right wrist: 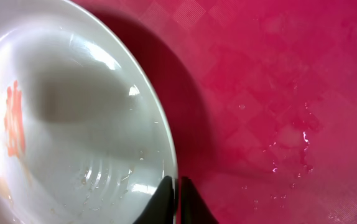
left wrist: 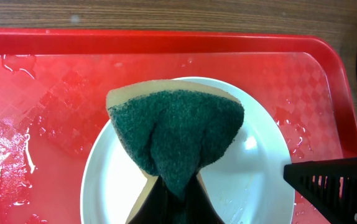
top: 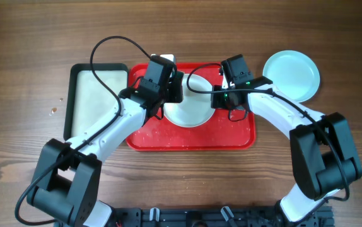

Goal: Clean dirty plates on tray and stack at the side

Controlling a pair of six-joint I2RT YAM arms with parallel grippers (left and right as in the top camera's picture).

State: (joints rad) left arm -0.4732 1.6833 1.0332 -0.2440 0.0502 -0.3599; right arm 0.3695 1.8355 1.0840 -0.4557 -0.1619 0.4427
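Observation:
A white plate lies on the wet red tray. My left gripper is shut on a sponge with a green scouring face and holds it over the plate. My right gripper is shut on the plate's right rim. In the right wrist view the plate is wet and bears an orange smear. A pale turquoise plate lies on the table right of the tray. No other plate shows.
A black-rimmed tray with a pale inside sits just left of the red tray. Water drops and puddles lie on the red tray's floor. The table is wooden.

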